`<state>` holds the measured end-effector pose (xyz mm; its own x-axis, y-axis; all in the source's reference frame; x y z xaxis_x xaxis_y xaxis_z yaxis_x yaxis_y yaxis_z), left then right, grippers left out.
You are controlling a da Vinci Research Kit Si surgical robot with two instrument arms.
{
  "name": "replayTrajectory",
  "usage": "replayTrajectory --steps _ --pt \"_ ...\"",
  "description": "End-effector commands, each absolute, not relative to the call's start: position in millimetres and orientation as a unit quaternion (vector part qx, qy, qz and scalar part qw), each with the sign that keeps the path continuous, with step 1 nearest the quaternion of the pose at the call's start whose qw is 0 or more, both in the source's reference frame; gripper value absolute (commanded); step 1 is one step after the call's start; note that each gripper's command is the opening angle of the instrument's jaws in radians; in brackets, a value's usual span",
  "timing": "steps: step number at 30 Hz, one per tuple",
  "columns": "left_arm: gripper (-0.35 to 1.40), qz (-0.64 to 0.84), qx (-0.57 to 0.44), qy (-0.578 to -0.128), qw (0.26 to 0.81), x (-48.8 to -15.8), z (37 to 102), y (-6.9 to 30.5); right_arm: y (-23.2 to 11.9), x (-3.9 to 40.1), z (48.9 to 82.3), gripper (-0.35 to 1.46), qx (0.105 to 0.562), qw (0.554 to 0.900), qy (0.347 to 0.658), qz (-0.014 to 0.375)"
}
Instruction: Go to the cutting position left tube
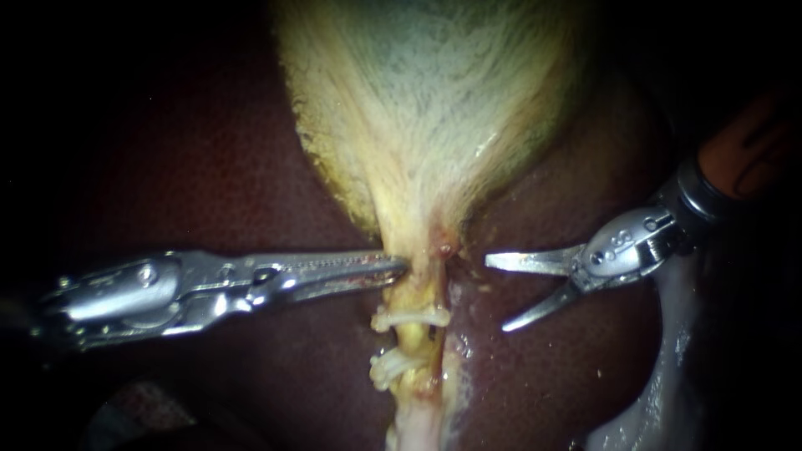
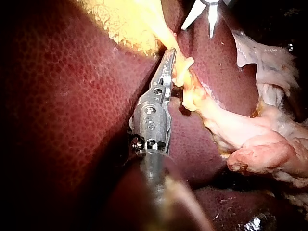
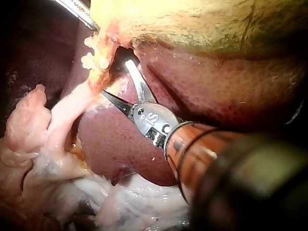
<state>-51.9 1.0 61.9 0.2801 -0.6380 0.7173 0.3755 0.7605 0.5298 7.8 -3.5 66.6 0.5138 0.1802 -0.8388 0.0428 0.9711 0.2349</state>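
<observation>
The pale yellow gallbladder [image 1: 434, 100] narrows to a neck, and a thin yellowish tube stalk [image 1: 415, 338] runs down from it. Two whitish clips [image 1: 409, 317] [image 1: 388, 367] cross the stalk. I cannot tell a left tube from a right one. My left instrument [image 1: 399, 266] comes in from the left, its long jaws shut on the edge of the neck; the left wrist view shows its tip [image 2: 169, 57] against that tissue. My right instrument [image 1: 497, 294] has thin blades standing open, right of the stalk and apart from it. In its own view the blades [image 3: 115, 77] point at the clipped stalk [image 3: 94, 53].
Dark red liver [image 1: 209, 167] lies on both sides of the stalk and under both instruments. Pale, wet, loose tissue [image 1: 668, 351] lies beside my right instrument's shaft and spreads past the stalk's far end [image 2: 260, 144] [image 3: 29, 125].
</observation>
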Motion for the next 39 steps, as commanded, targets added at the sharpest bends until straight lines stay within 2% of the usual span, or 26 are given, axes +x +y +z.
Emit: replayTrajectory --steps 1,6,12,20,29,39 --pt "-0.05 -0.321 0.129 -0.507 0.789 -51.9 61.8 1.0 -3.5 7.8 66.6 1.43 0.114 0.862 0.492 0.040" --pt "-0.05 -0.320 0.134 -0.508 0.789 -51.1 61.3 1.5 -4.4 8.0 66.4 1.43 0.126 0.856 0.500 0.035" --pt "-0.05 -0.330 0.128 -0.503 0.788 -48.5 60.5 3.8 -6.6 9.9 66.4 1.43 0.157 0.845 0.509 0.038" --pt "-0.05 -0.333 0.126 -0.502 0.788 -47.8 60.4 4.1 -9.9 13.8 69.2 1.43 0.183 0.836 0.516 0.043" --pt "-0.05 -0.333 0.126 -0.502 0.788 -47.8 60.2 3.9 -12.1 15.6 72.8 1.43 0.201 0.844 0.496 0.033" --pt "-0.05 -0.335 0.125 -0.501 0.788 -48.4 58.7 3.1 -12.3 15.9 74.4 1.42 0.206 0.852 0.481 0.026"
